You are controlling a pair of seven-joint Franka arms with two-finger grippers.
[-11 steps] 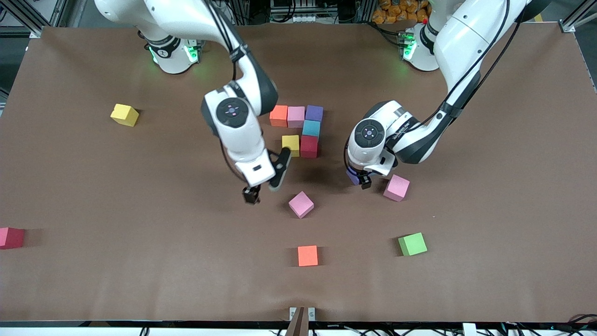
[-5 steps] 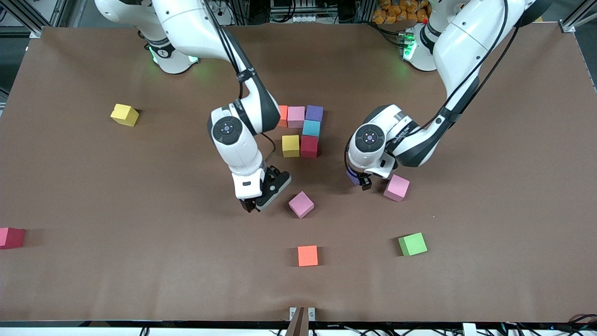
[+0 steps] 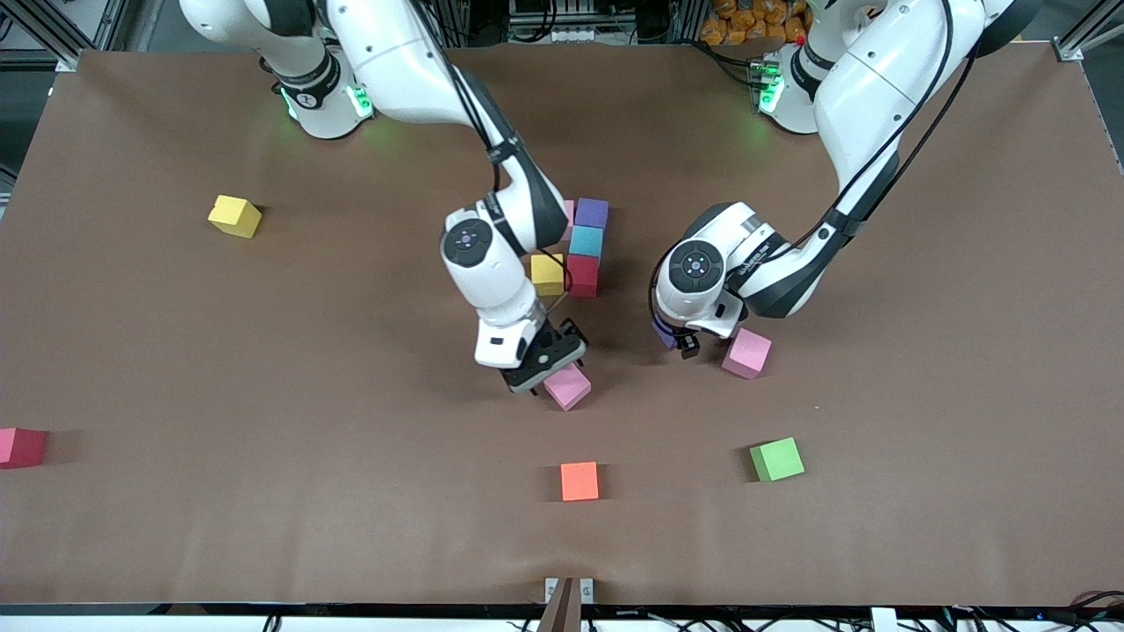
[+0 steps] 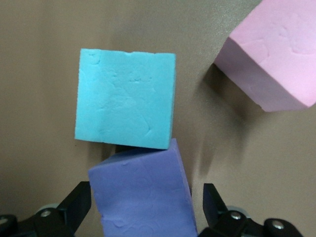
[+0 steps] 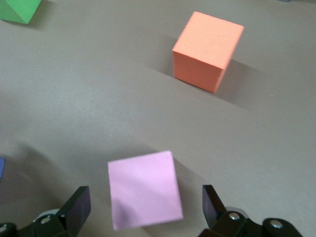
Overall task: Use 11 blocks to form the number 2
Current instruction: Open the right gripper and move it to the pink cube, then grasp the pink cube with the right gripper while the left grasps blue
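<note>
A brown table [image 3: 263,351] carries scattered blocks [image 3: 580,481] and a partly built number 2 [image 3: 582,254]

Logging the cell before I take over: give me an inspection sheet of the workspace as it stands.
Surface: brown matte table top, bare between the cubes.
Job's things: partly built digit of foam cubes: purple cube, light blue cube, dark red cube, yellow cube. Loose: yellow block, red block, orange block, green block, pink block.
Clutter: nothing seen.
Tools: right tool open, still above loose pink cube; left tool open around loose purple block, which lies against loose blue block.
Cables: black cable along the left arm.
Surroundings: metal frame.
</note>
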